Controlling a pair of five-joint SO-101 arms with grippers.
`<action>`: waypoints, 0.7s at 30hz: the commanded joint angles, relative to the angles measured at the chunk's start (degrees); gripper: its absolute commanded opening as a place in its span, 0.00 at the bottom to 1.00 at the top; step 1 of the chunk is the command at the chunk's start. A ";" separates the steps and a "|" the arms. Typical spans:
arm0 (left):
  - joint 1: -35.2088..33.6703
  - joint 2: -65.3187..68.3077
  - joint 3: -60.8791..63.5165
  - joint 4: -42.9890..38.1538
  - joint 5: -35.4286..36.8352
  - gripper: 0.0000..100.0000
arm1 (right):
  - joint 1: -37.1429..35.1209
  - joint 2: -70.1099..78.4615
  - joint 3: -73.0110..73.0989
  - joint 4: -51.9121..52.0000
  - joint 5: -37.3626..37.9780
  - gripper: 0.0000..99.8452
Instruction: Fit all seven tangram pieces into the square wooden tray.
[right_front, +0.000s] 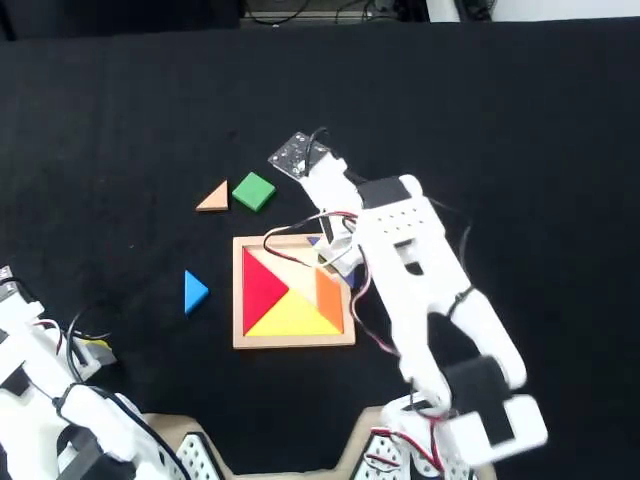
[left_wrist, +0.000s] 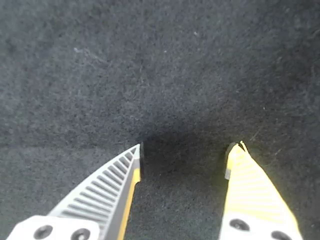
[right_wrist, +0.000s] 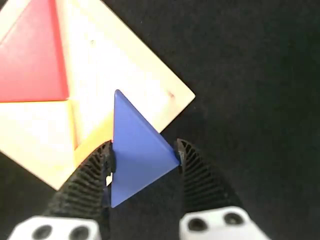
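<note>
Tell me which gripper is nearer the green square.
Right. The right gripper, holding a dark blue triangle, hangs over the wooden tray's far corner, close to the green square. The left gripper is over bare black cloth at the near left, much farther off.

In the high view, we note the white right arm (right_front: 405, 250) hides the square wooden tray's (right_front: 238, 300) far right corner and most of the blue triangular piece (right_wrist: 135, 145); contact with tray: undeterminable.

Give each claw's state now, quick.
Left claw: open, empty.
Right claw: shut on the dark blue triangle, at the tray edge.
</note>
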 joint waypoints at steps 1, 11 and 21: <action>0.66 -1.05 -0.13 -0.62 -0.35 0.28 | 0.79 5.05 -4.26 -2.64 0.79 0.01; 0.66 -1.05 -0.13 -0.62 -0.35 0.28 | 0.09 11.30 -10.51 -2.73 0.79 0.01; 0.75 -1.05 -0.13 -0.62 -0.26 0.28 | 0.09 11.74 -10.68 -2.99 0.35 0.01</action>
